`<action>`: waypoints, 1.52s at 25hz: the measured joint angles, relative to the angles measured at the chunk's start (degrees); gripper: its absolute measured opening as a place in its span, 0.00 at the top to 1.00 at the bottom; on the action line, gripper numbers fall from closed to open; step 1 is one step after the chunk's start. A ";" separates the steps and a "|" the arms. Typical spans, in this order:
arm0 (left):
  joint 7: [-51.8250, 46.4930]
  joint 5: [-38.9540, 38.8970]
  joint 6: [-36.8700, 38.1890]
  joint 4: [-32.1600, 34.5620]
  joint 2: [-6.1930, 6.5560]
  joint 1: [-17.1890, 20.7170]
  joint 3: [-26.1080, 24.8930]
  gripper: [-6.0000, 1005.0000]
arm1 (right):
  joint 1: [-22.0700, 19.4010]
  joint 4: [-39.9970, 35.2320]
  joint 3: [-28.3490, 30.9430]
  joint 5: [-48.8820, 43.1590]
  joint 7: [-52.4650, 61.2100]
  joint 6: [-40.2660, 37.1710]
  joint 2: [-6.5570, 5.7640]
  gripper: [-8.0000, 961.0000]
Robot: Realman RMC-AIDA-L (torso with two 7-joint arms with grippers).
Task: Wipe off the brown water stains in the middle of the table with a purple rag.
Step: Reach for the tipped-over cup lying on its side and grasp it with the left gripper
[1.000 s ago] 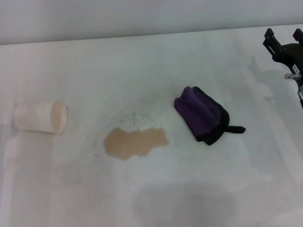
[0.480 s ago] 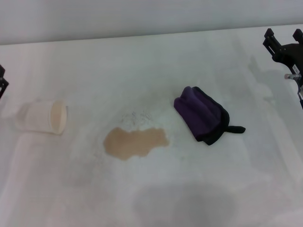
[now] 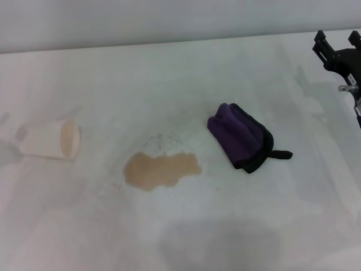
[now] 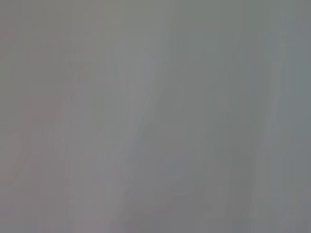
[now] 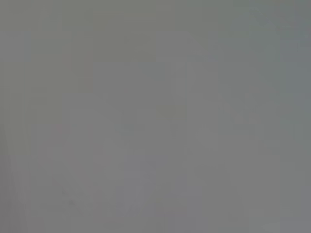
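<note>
The table [image 3: 186,68] fills the head view as a plain white top, and every other thing lies on it. The brown stain [image 3: 161,170] is spread flat near the middle, an irregular patch whose long axis runs across the view from left to right, with faint grey specks just behind it. The purple rag [image 3: 240,137] is bunched up to the right of the stain and a little farther back, apart from it and not touching; its long axis is slanted from the back-left down toward the front-right, and its small black loop is pointed out to the right. A white paper cup [image 3: 51,141] is tipped on its side well to the left of the stain, its mouth turned toward the stain.

The right gripper [image 3: 338,44] is seen at the far right edge, raised above the table behind and to the right of the rag, well apart from it. Its two dark fingers are spread with a clear gap between them, and nothing is held. The left gripper is not seen in any view, so its state cannot be told, and both wrist views are blank grey.

The rag is judged nearer to the right arm, and a reach forward and leftward would be called for to take it before the stain, lying farther left again, could be wiped
</note>
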 joint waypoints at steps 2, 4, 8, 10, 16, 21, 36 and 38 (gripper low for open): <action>-2.61 1.33 1.84 -3.57 0.61 -1.66 1.92 0.12 | 0.23 0.05 -0.10 0.00 0.00 0.00 0.00 0.11; -3.35 4.75 4.96 -8.21 0.86 -3.96 2.03 0.12 | 0.45 0.15 -0.14 0.00 0.00 0.05 0.00 0.11; -3.47 12.06 8.07 -16.06 0.92 -7.90 2.10 0.12 | 0.67 0.03 -0.12 0.00 0.00 0.05 0.00 0.11; -3.84 17.14 8.38 -19.17 1.05 -10.35 2.13 0.12 | 0.68 -0.16 0.16 0.00 0.00 -0.06 0.01 0.11; -5.07 31.75 8.04 -24.54 2.61 -17.39 2.18 0.12 | 0.96 -0.92 0.53 0.04 0.00 -0.15 0.01 0.11; -5.21 42.41 8.13 -28.17 3.77 -23.27 2.26 0.12 | 1.60 -1.03 0.63 0.24 0.00 -0.57 0.00 0.11; -3.85 71.81 4.09 -40.06 0.01 -38.20 2.45 0.12 | 3.11 -1.33 0.82 0.62 0.02 -2.05 0.01 0.11; -3.23 76.13 1.33 -40.49 -1.63 -40.17 2.46 0.12 | 3.35 -1.23 0.80 0.62 0.46 -2.51 0.00 0.11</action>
